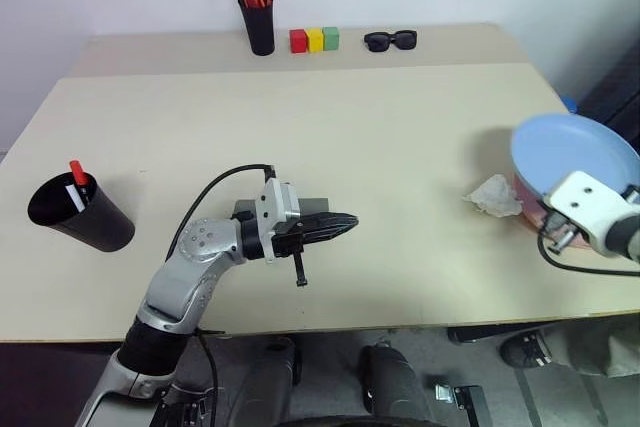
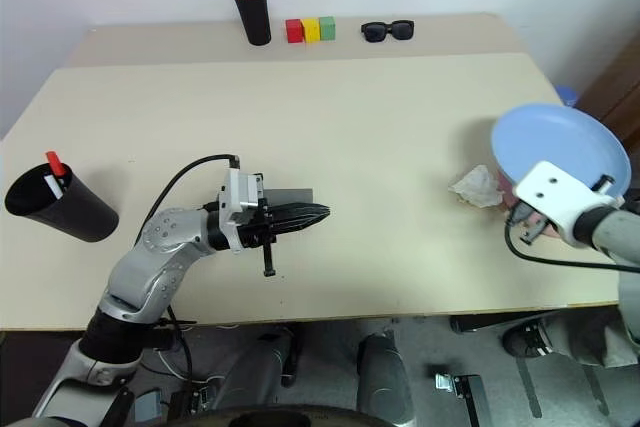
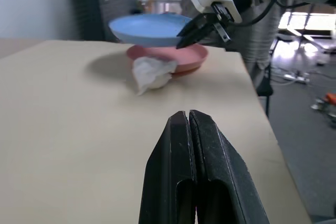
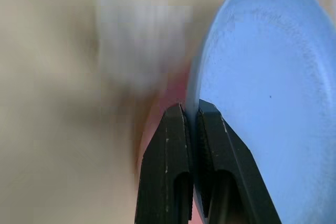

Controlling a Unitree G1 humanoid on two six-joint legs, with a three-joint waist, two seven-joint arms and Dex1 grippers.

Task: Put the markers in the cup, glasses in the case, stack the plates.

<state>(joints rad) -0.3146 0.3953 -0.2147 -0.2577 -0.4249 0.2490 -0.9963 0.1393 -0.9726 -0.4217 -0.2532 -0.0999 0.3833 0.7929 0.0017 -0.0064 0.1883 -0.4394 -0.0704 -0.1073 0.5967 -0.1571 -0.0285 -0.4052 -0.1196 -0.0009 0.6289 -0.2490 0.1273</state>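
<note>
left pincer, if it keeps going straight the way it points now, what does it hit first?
Likely the crumpled tissue. The shut left pincer points level across bare table toward it; just behind sit the pink plate and the blue plate pinched by the right pincer. Height is unclear, so it might pass over.

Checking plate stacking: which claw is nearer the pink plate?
Right. The right claw grips the blue plate's rim just above the pink plate; the left claw is across the table, mid-front.

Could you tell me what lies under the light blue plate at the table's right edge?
Under the round light blue plate, held at its rim by the right gripper, sits the salmon pink plate. A crumpled white tissue lies beside it. The pink plate's middle is covered.
</note>
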